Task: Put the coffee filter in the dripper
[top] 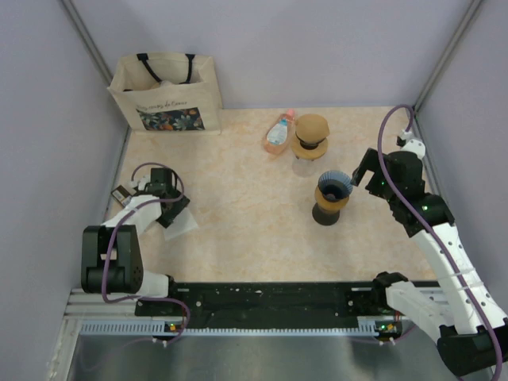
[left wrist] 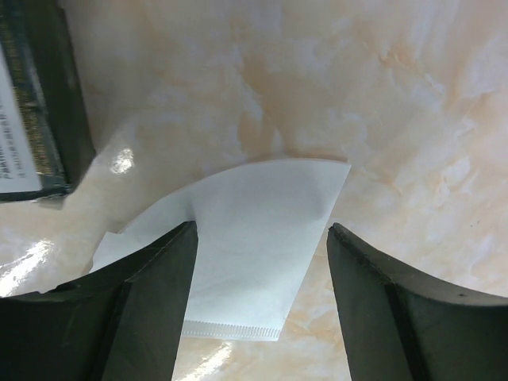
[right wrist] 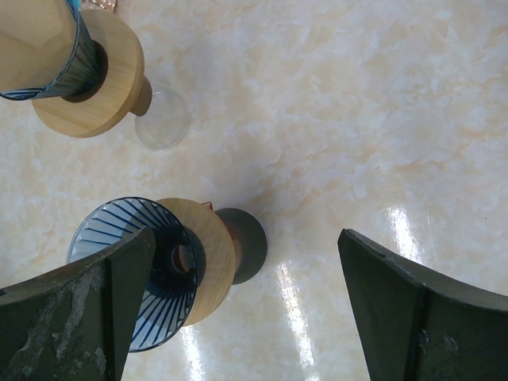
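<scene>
The white paper coffee filter (left wrist: 262,198) lies flat on the marbled table at the left (top: 182,227). My left gripper (left wrist: 262,230) is lowered over it (top: 170,211), open. Its jaws straddle the filter: the left finger covers the filter's edge, and the right finger stands a little clear of it. The dripper (top: 333,189) is a blue ribbed glass cone with a wooden collar on a dark stand, and it holds nothing (right wrist: 131,270). My right gripper (top: 367,170) hovers just right of it, wide open and holding nothing (right wrist: 246,234).
A second dripper (top: 309,133) with a brown filter stands on a glass base behind the first (right wrist: 55,55). A pink bottle (top: 279,132) lies beside it. A tote bag (top: 167,91) stands at the back left. A dark labelled box (left wrist: 36,103) lies left of the filter.
</scene>
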